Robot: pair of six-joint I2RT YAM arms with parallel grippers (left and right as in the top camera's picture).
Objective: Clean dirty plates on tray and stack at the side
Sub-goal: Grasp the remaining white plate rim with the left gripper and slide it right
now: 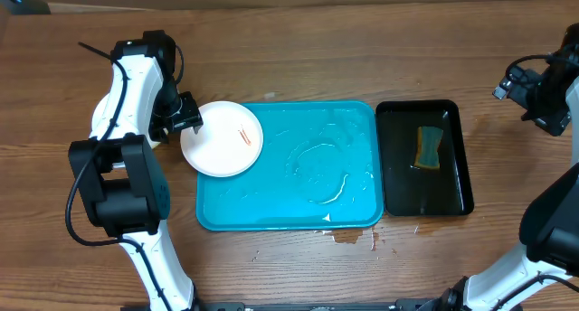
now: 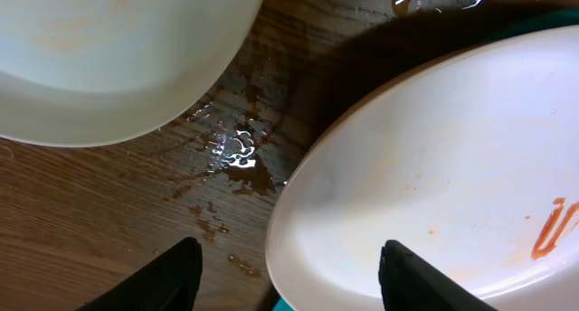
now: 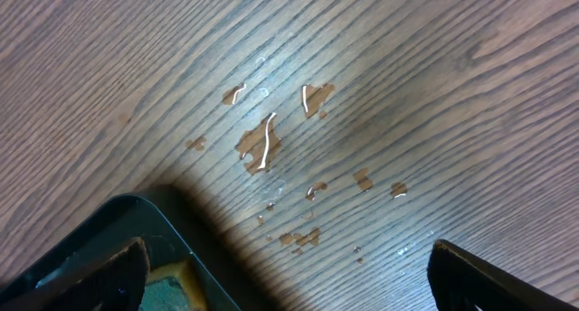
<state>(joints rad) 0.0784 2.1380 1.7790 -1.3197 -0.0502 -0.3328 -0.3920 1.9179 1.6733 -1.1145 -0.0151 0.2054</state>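
A white plate with a small orange smear lies across the left rim of the turquoise tray. In the left wrist view the white plate fills the right side. A second, pale plate lies on the table at the top left, apart from it. My left gripper is open and straddles the white plate's rim, one finger over the table and one over the plate. In the overhead view my left gripper is at the plate's left edge. My right gripper is open and empty over bare table. A third plate is not in view.
A black tray holding a sponge stands right of the turquoise tray; its corner shows in the right wrist view. Water films the turquoise tray. Wet drops lie on the table and between the two plates.
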